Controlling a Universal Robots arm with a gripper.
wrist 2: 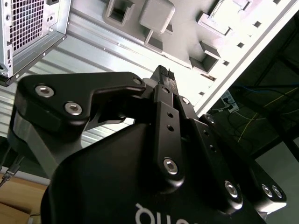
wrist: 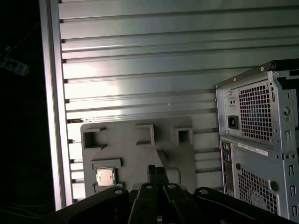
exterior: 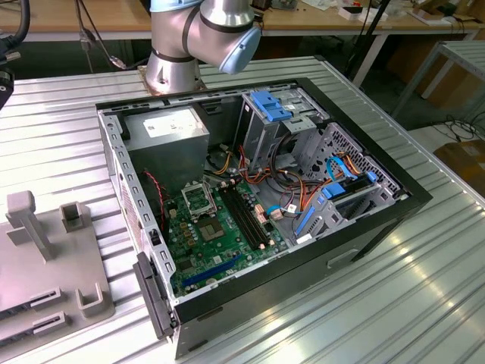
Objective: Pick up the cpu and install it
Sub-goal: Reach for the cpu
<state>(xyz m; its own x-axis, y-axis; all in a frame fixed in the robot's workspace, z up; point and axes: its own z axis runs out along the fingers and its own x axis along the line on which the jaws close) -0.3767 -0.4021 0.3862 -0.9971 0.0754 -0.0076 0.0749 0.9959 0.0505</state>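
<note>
The cpu (wrist: 105, 177) lies flat in a recess of the grey fixture plate (wrist: 138, 156) on the ribbed metal surface (wrist: 140, 56), beside the open computer case (wrist: 261, 140); the end effector (wrist: 156, 171) hovers above the plate, fingertips together, holding nothing

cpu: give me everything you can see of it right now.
In the first wrist view the cpu is a small flat square chip with a silvery-grey metal top and a paler rim. It lies flat, top up, in a raised-edged pocket near one corner of the grey fixture plate, which rests on the ribbed metal table. Nothing else touches it; the gripper is apart from it.
</note>
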